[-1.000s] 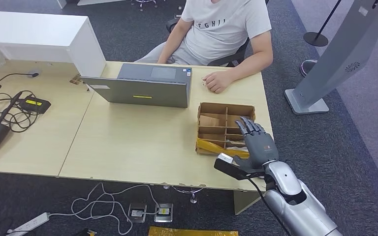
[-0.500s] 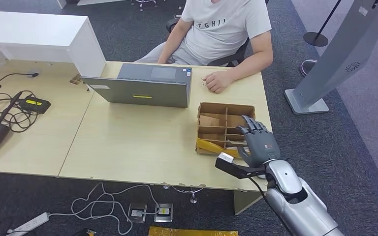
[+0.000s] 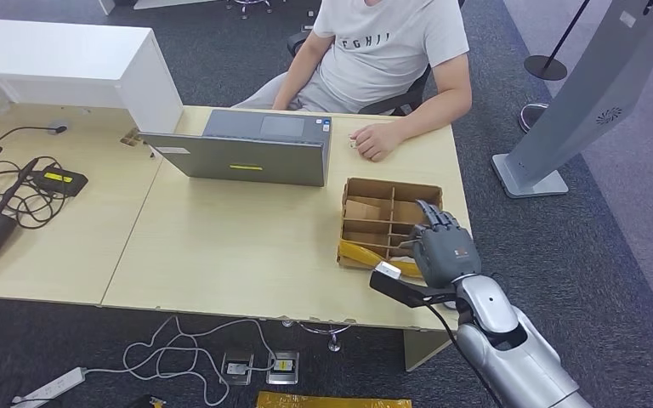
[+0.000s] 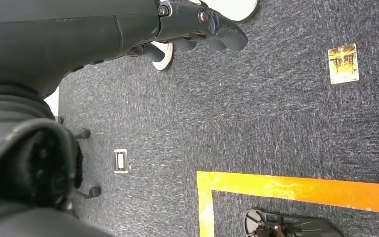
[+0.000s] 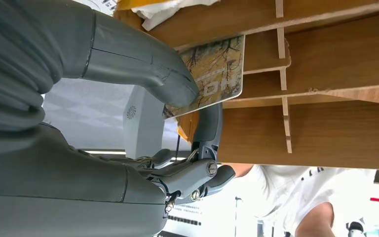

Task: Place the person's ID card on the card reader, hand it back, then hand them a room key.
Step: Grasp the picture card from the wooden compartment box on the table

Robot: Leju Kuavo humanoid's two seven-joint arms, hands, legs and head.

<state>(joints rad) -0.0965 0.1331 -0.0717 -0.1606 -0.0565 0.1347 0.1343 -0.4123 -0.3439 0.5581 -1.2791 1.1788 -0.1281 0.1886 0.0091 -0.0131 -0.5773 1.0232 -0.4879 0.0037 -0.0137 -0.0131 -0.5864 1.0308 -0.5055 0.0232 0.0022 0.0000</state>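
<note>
The room key [image 5: 212,79], a card printed with a tree pattern, is pinched between the thumb and a finger of the right hand [image 3: 442,251] at the cardboard divider box [image 3: 388,189]. In the head view that hand sits over the box's near right corner on the bench [image 3: 238,246], while the person [image 3: 391,42] sits opposite with a hand [image 3: 374,140] resting beside the laptop [image 3: 247,149]. The left wrist view shows the left hand [image 4: 197,24] hanging over carpet, fingers curled on nothing. The right wrist view shows the card partly inside a compartment. I judge this the key pickup; next, lift it free and reach toward the person
</note>
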